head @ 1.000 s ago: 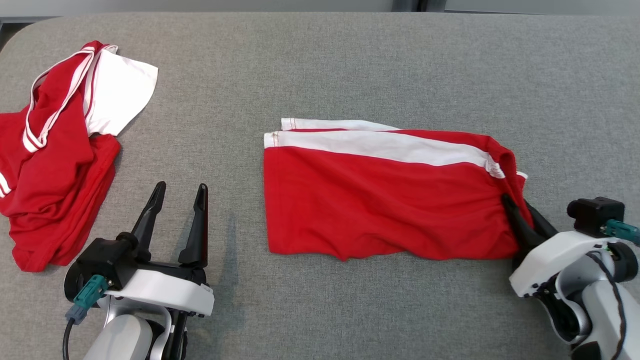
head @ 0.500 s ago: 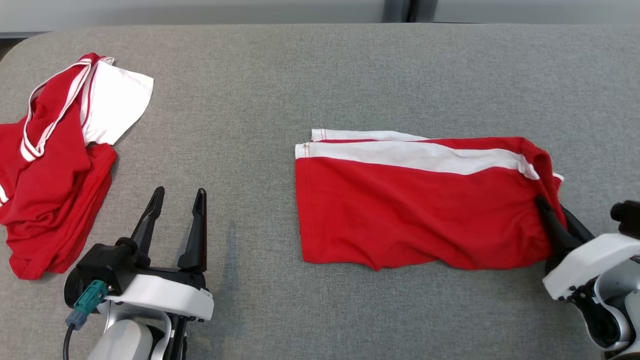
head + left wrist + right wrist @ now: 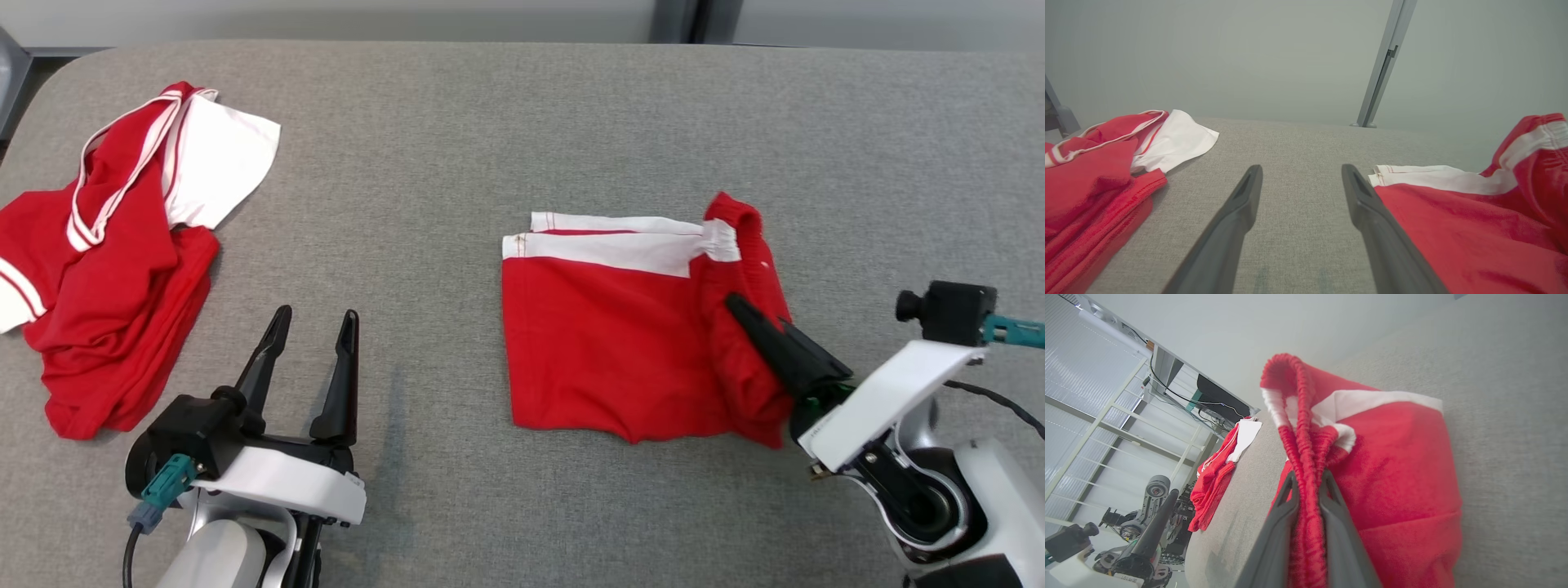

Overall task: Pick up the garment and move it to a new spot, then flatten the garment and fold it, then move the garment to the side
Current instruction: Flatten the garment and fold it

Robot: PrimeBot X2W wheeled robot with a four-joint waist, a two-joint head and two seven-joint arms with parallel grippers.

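Grey fabric table [image 3: 490, 106], red shorts [image 3: 604, 343] lying centre-right in head view, elastic waistband [image 3: 1302, 428] end raised, right gripper [image 3: 732, 302] pinching that waistband at lower right, left gripper [image 3: 317, 313] spread wide at lower left, crumpled red-and-white garment [image 3: 106, 269] upper left.

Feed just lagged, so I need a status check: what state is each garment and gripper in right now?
Red shorts: partly flat on the table, waistband end raised, doubled over leftward.
Right gripper: shut on the shorts' waistband.
Left gripper: open, empty, between the two garments.
Red-and-white garment: crumpled heap, table's left.
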